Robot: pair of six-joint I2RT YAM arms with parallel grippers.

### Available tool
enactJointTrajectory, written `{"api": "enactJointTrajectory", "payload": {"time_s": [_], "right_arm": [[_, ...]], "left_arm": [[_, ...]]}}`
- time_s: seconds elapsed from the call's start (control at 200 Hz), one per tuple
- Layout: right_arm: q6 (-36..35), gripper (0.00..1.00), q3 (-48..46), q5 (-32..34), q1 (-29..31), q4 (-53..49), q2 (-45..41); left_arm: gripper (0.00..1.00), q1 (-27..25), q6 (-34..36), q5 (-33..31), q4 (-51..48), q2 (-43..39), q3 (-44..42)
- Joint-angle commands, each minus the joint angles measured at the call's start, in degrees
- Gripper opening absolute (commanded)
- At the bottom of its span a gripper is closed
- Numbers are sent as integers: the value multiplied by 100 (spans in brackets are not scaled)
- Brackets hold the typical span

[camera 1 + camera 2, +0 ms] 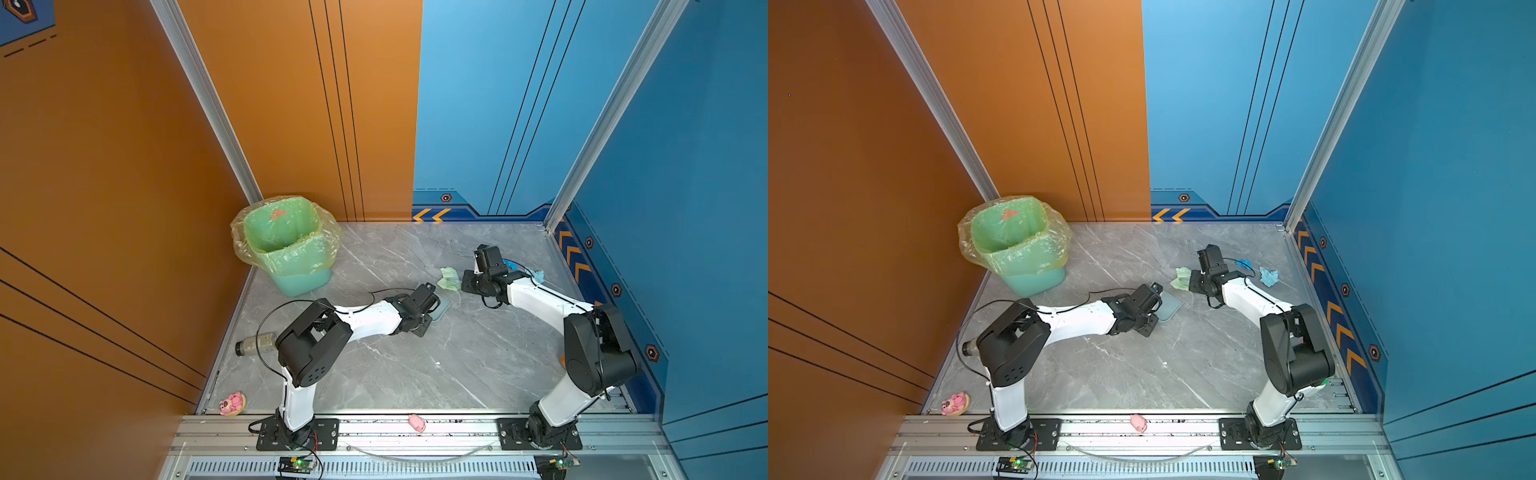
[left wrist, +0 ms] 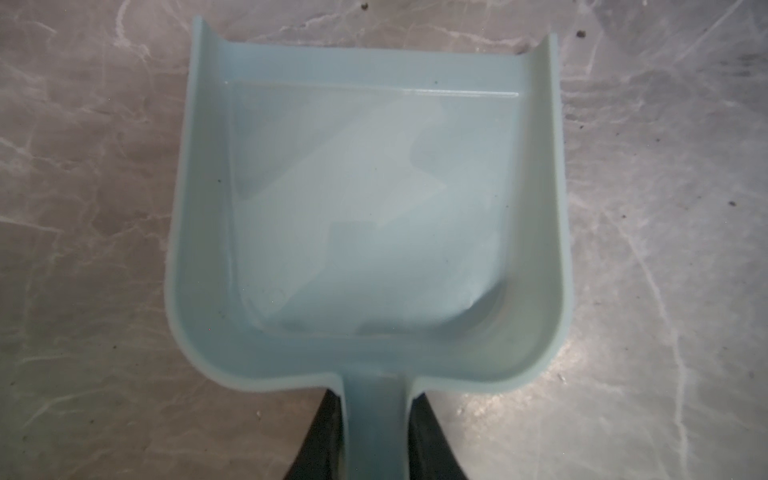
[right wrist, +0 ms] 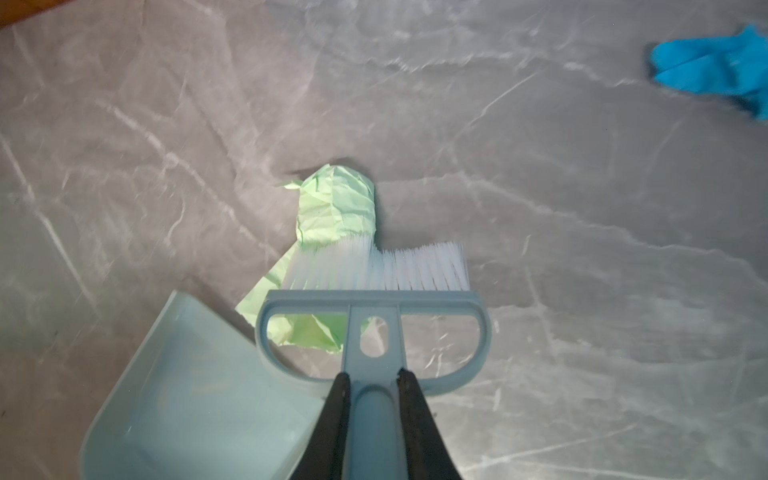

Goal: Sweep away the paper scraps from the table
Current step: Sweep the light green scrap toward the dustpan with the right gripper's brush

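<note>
Grey table (image 3: 582, 187): my right gripper (image 3: 372, 376) clamps brush (image 3: 374, 299), left gripper (image 2: 376, 395) clamps pan (image 2: 374, 208); bristles overlapping mid-frame green scrap (image 3: 336, 208) may skip it.

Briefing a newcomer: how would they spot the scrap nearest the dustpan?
On the grey marble table, look right of centre, by the dustpan's mouth. The crumpled paper scrap lies against the brush's white bristles; it is pale green, while the two scraps farther right are blue.

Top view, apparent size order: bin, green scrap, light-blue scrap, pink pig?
1. bin
2. green scrap
3. light-blue scrap and pink pig: look about alike, not ranked.
</note>
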Motion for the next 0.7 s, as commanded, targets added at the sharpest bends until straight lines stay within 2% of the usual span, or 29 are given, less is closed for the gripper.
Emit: {"api": "enactJointTrajectory", "payload": {"time_s": [0.0,0.1,0.335,0.47,0.696], "right_arm": [[-312,0,31,-756,79,-582,-89],[-371,0,64,-861,57,-535,-226],[-442,0,374,-1647,-234,-159,-413],[-466,0,787,-1203,-298,-277,-329],[-420,0,1175,159,-271,-528,-19]], "left_arm": [[0,-64,-43,-7,-217,137,129],[0,-65,-43,-29,-261,158,149],[0,-62,-46,-62,-277,142,153],[0,-66,-94,-96,-280,107,117],[0,-45,-142,-121,-210,10,-3]]}}
